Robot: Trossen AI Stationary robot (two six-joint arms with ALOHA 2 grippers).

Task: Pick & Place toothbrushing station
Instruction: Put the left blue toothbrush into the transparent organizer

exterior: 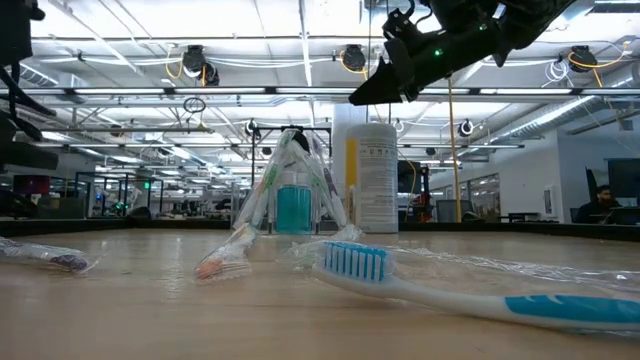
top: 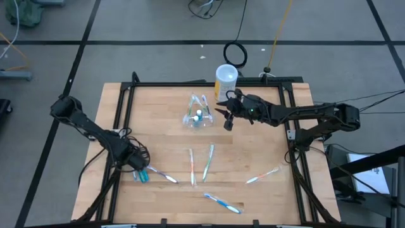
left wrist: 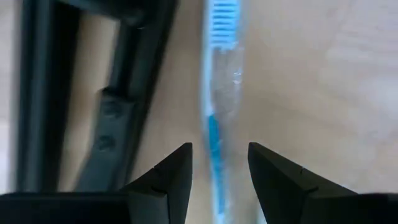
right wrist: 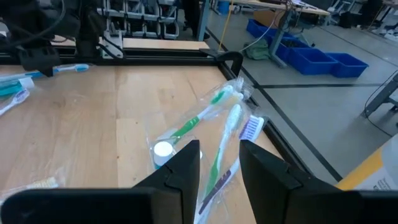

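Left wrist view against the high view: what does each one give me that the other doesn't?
Only the left wrist view shows the left hand open, its fingers on either side of a blue toothbrush lying on the table beside the black frame rail.

Only the high view shows the clear cup, the white canister, the right hand near the cup, and the other toothbrushes, such as the green one.

Both show the wooden table and that blue toothbrush.
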